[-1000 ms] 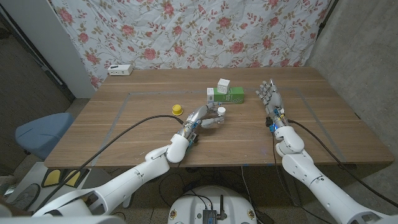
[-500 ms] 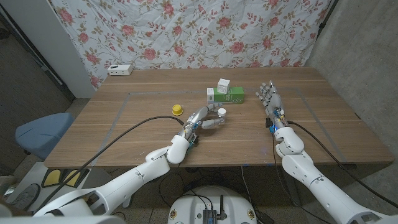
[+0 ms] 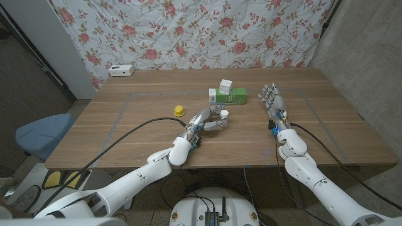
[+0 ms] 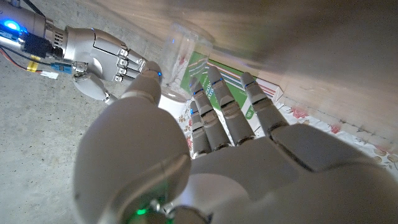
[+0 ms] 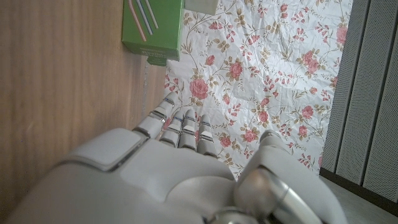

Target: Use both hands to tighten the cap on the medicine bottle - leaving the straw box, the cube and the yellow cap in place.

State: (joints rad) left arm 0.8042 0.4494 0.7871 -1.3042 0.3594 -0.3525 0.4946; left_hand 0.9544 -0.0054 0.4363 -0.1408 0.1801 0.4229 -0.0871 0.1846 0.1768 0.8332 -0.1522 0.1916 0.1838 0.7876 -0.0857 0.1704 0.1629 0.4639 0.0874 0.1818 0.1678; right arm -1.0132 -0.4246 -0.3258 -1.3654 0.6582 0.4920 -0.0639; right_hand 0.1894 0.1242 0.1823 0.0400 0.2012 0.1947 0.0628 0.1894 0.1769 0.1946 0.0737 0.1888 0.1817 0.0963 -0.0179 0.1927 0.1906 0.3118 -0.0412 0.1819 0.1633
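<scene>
Medicine bottle [image 3: 221,118] half-hidden by gripping left hand [image 3: 204,121]; clear body, white cap. Right hand [image 3: 272,99] spread, empty.

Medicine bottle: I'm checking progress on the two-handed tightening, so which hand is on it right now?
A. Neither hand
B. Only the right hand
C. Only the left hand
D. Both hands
C. In the head view the left hand grips the medicine bottle, while the right hand stands apart from it with its fingers spread, holding nothing.
</scene>
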